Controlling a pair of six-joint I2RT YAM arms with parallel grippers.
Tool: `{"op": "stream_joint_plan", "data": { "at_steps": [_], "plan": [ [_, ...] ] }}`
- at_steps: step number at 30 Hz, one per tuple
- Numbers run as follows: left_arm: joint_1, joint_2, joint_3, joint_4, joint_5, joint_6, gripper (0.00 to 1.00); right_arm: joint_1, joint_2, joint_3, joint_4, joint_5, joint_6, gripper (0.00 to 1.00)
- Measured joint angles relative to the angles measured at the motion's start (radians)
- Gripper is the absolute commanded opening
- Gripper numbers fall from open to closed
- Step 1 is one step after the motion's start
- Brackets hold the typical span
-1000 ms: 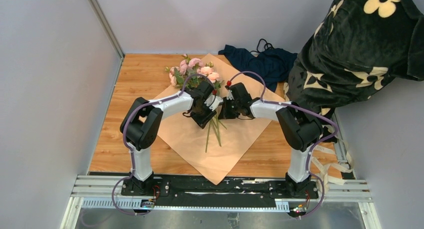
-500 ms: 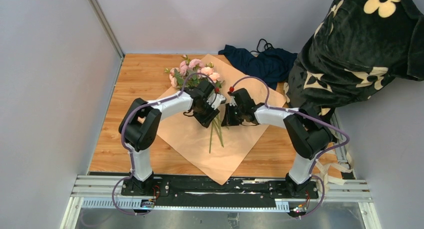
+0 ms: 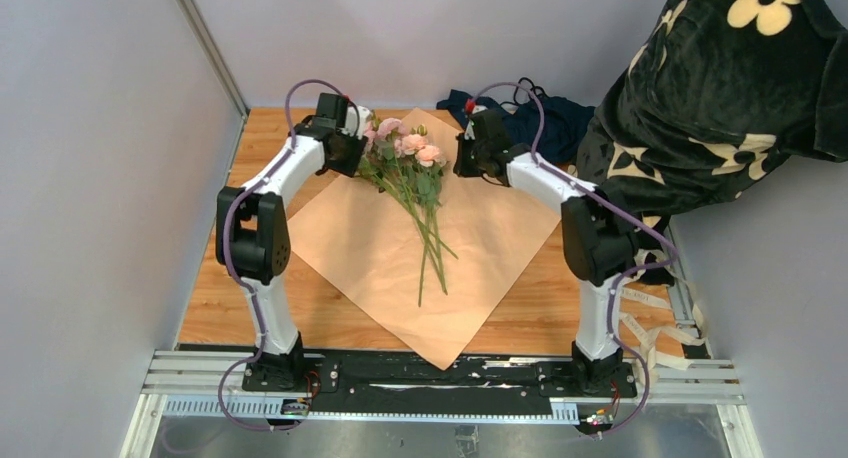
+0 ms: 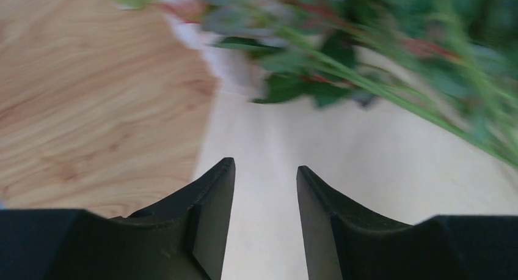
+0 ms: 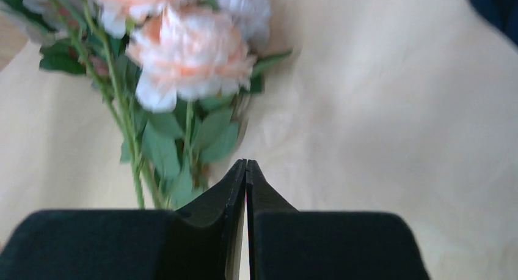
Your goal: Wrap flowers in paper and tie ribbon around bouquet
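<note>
The flowers (image 3: 405, 144) lay loose on the paper (image 3: 350, 248), their pink heads toward the far corner of the sheet and their thin green stems fanning down toward its middle. The paper was spread flat as a diamond on the table (image 3: 270, 173), tan face up, with one corner pointing at the arm bases. The left end effector (image 3: 348, 156) stood just beside the blooms on their left, over the sheet's far left edge. Its wrist view showed the two fingers apart with a clear gap and nothing between them, above the line where paper met wood, with blurred leaves and stems just ahead. The right end effector (image 3: 465, 163) stood to the right of the blooms, near them but apart. Its wrist view showed the fingers pressed together tip to tip, gripping nothing, aimed at a pink bloom and its leaves. Past the paper's far corner lay a dark blue cloth (image 3: 535, 123), and black fabric with cream flower prints (image 3: 720, 98) hung at the far right.
</note>
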State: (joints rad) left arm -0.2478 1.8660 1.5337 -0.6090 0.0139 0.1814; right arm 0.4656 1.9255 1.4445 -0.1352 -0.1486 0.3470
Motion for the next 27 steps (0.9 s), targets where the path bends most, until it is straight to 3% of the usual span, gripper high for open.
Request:
{"op": "stream_joint_plan", "data": {
  "at_steps": [5,12,27],
  "plan": [
    [0.116,0.172,0.125,0.041,-0.167,0.004,0.49,-0.02,0.213,0.25,-0.007,0.053,-0.047,0.08],
    [0.107,0.315,0.247,0.083,-0.271,0.025,0.48,-0.022,0.431,0.468,-0.008,0.067,-0.072,0.08],
    [-0.039,0.425,0.341,0.214,-0.25,0.103,0.5,-0.018,0.479,0.479,0.064,-0.001,-0.019,0.08]
  ]
}}
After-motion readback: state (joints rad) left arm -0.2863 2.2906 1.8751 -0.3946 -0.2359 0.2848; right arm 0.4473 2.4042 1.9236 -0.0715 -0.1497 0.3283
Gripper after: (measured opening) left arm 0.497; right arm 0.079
